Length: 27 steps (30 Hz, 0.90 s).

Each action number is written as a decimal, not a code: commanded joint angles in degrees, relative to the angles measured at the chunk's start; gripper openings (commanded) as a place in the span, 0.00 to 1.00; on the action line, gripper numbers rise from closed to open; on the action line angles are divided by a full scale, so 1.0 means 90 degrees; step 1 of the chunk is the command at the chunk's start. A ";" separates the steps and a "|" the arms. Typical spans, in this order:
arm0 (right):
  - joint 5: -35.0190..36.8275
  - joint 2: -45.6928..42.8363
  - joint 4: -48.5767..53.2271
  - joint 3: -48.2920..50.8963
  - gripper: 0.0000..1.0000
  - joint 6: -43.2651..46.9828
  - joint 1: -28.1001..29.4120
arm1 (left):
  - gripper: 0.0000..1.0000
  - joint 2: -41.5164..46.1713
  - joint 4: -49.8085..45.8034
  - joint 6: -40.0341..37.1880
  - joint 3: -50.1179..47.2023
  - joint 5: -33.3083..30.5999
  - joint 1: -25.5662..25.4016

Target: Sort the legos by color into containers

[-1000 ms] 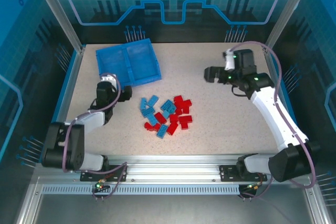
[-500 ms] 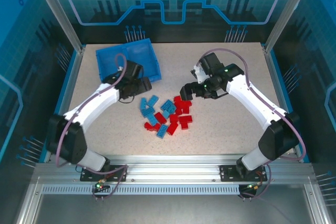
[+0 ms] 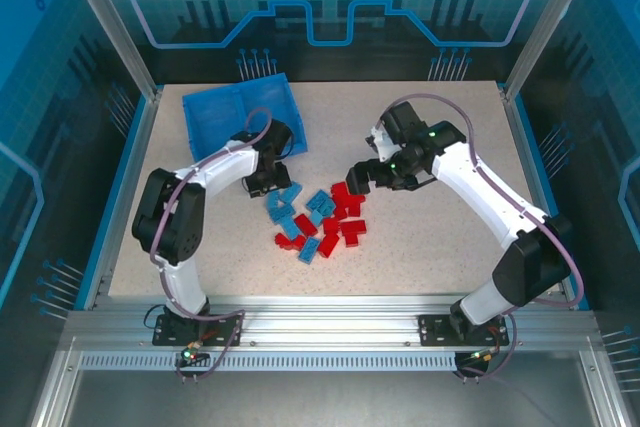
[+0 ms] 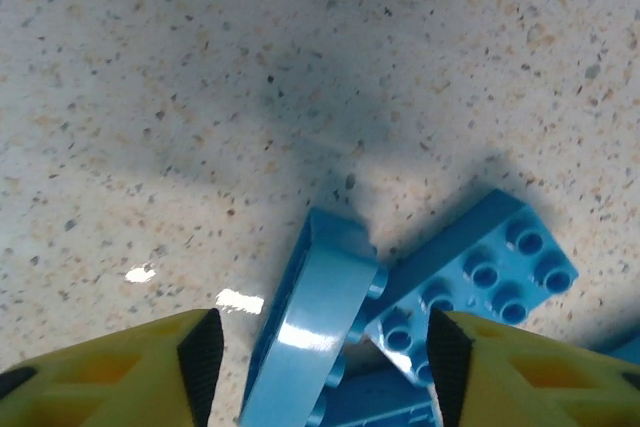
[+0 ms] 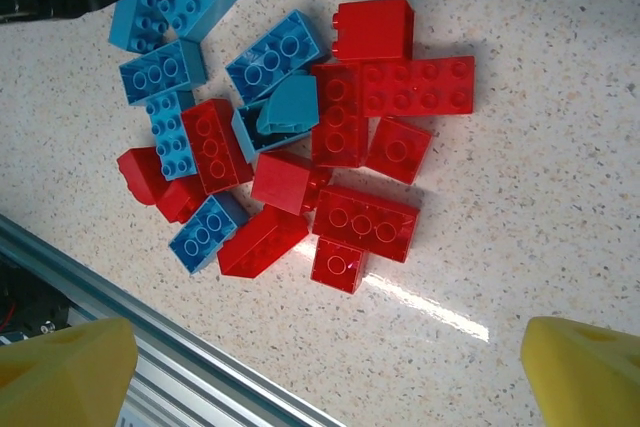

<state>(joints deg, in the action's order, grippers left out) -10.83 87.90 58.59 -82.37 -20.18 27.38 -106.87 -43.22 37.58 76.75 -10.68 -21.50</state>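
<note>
Left claw sits low at the far-left edge of the legos, a loose heap in the middle of the table. The heap is well apart from the blue tray in the far left corner. The right claw hangs at the heap's far-right side, by the red bricks.

From the left wrist, the left claw has its jaws apart. A light blue brick stands on its side between them with a gap on each flank, so it is not gripped. Its studs face right and its long axis runs up from the bottom edge, leaning slightly right. A second blue brick touches it, studs up, its long axis slanting toward the upper right.

From the right wrist, the right claw is spread wide above the heap, blue bricks to the left and red to the right. One long red brick lies with its long axis across the picture.
</note>
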 commanded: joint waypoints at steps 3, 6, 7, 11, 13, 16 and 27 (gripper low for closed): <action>0.0164 -0.0253 0.0221 0.0043 1.00 -0.0106 0.0063 | 0.54 -0.0411 -0.0131 -0.0167 0.0127 0.0107 0.0046; 0.0207 -0.0274 0.0243 0.0015 1.00 -0.0147 0.0062 | 0.49 -0.0508 -0.0094 -0.0133 0.0015 0.0131 0.0061; 0.0207 -0.0283 0.0249 0.0002 1.00 -0.0153 0.0064 | 0.48 -0.0518 -0.0060 -0.0111 -0.0045 0.0132 0.0055; 0.0169 -0.0303 0.0277 -0.0015 1.00 -0.0179 0.0064 | 0.37 -0.0513 0.0003 -0.0026 -0.0187 0.0132 0.0065; 0.0159 -0.0323 0.0306 -0.0014 1.00 -0.0171 0.0064 | 0.32 -0.0465 -0.0032 0.0004 -0.0230 0.0112 0.0067; 0.0098 -0.0369 0.0324 -0.0064 1.00 -0.0153 0.0064 | 0.22 -0.0203 -0.0094 0.0080 -0.0302 0.0056 0.0065; -0.0239 -0.1084 -0.0687 0.0072 1.00 -0.0081 0.0117 | 0.13 0.1792 -0.1086 -0.0119 0.0804 -0.1750 0.0443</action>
<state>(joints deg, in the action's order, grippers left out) -12.12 79.26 54.78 -82.06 -20.99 27.49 -94.13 -48.90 37.45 79.35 -17.78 -20.23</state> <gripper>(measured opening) 0.999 0.242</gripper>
